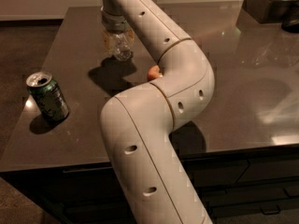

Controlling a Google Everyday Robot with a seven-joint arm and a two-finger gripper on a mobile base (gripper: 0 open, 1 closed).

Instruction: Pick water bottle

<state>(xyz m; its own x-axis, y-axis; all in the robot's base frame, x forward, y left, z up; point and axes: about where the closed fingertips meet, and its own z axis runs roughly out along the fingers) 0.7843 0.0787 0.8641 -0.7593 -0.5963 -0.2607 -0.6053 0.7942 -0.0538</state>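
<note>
The water bottle (123,49) is a small clear ribbed plastic bottle at the far left-middle of the dark table (243,78). My gripper (118,42) comes down on it from above. Its pale yellowish fingers (108,42) sit on both sides of the bottle and are closing on it. The bottle's top is hidden by the gripper. A dark shadow lies on the table just in front of the bottle. My white arm sweeps from the bottom of the view up to the gripper.
A green soda can (48,97) stands open near the table's left edge. An orange-red apple (153,72) lies right of the bottle, partly hidden by my arm. Dark containers (268,3) stand at the back right corner.
</note>
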